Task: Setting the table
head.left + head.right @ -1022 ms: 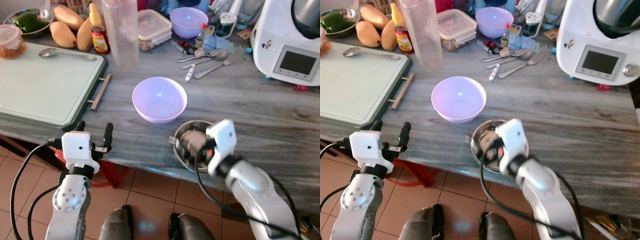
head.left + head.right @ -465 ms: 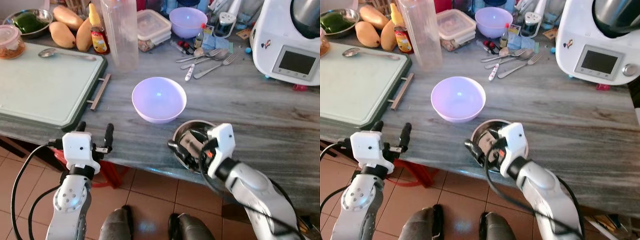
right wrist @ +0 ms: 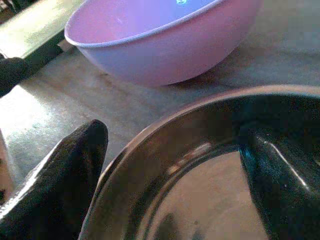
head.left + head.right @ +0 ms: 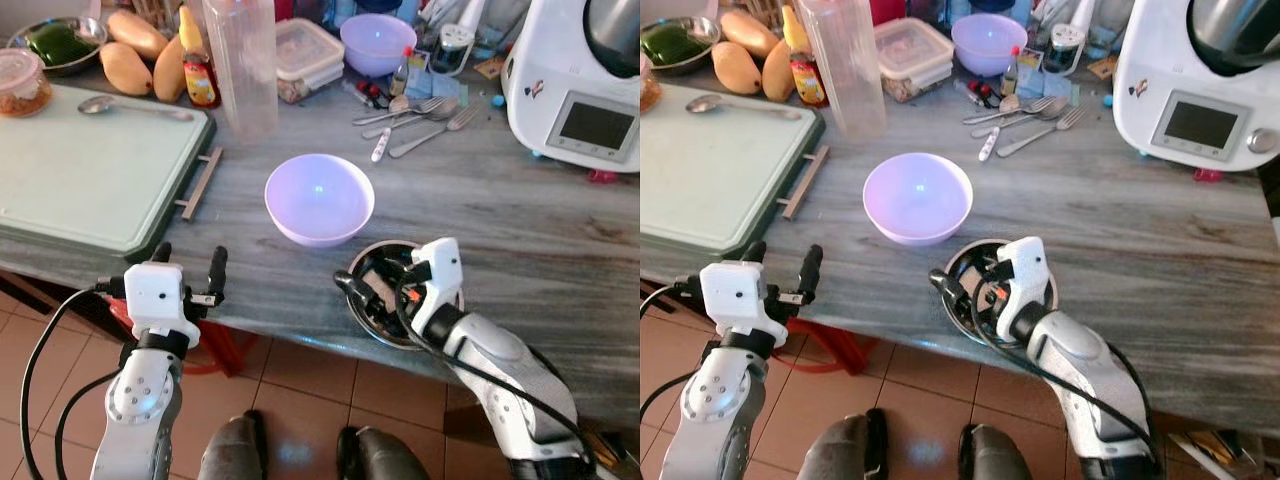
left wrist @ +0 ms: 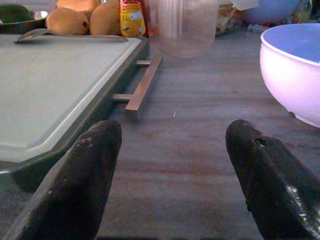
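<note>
Right hand astride the rim of the steel bowl at the counter edge: one finger inside, one outside, parted, contact unclear; the arm hides much of the bowl. Pink bowl just beyond. Left hand open, empty.

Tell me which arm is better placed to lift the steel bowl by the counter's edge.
Right. The right gripper straddles the steel bowl's rim, one finger inside and one outside, open. The left gripper hovers open at the counter's edge, by the tray, apart from it.
</note>
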Robot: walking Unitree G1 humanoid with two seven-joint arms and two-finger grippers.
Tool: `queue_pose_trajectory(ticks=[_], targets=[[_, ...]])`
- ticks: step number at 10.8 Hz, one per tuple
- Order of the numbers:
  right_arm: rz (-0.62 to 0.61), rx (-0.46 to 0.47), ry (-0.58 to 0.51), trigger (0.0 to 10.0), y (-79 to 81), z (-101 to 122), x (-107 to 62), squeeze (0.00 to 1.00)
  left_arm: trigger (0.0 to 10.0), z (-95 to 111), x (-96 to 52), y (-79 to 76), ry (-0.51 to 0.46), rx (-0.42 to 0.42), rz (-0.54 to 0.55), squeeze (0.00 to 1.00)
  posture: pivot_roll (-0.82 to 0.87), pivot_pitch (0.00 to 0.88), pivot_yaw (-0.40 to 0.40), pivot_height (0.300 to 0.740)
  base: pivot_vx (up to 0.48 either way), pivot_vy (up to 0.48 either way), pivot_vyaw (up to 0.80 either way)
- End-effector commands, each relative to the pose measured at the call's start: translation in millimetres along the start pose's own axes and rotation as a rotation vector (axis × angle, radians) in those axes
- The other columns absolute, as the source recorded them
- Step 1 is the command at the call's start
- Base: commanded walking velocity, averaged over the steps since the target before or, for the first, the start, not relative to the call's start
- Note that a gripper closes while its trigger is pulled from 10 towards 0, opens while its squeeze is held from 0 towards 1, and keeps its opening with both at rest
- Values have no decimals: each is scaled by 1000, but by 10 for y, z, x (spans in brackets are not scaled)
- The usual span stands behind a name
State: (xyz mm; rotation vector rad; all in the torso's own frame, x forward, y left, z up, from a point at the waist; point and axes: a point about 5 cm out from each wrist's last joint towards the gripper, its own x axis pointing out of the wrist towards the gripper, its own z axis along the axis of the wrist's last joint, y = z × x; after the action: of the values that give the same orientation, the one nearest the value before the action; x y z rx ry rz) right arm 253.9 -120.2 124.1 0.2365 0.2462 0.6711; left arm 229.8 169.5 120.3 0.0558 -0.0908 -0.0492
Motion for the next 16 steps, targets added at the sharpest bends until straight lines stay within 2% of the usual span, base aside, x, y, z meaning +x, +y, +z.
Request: queue_pose_trajectory(ticks=[1,6,10,11,12,14,16], targets=[[-12,22,12,10000,-22,-22,-2,0,10000,16,-22,-1,4,9,-2,0,20,191,-18,740,0,0,0],[-9,21,-8,10000,-55,9,149,0,10000,14,1,-13,2,6,-5,0,23,187,-14,740,0,0,0],[34,-1,-6,10000,-9,-7,207,0,10000,3,-4,-16,5,4,-3,0,24,185,-17,740,0,0,0],[18,-28,-48,10000,-15,72,151,0,10000,6,-9,-5,3,2,3,0,24,185,-17,740,0,0,0],[-16,-91,-137,10000,-13,219,55,0,10000,7,-14,-6,0,-5,8,0,15,180,-20,740,0,0,0],[-75,-205,-233,10000,24,370,-48,0,10000,8,-18,27,-2,-12,39,0,7,167,-23,740,0,0,0],[-165,-327,-307,10000,80,429,-84,0,10000,-14,54,171,23,44,206,0,10,129,-26,740,0,0,0]])
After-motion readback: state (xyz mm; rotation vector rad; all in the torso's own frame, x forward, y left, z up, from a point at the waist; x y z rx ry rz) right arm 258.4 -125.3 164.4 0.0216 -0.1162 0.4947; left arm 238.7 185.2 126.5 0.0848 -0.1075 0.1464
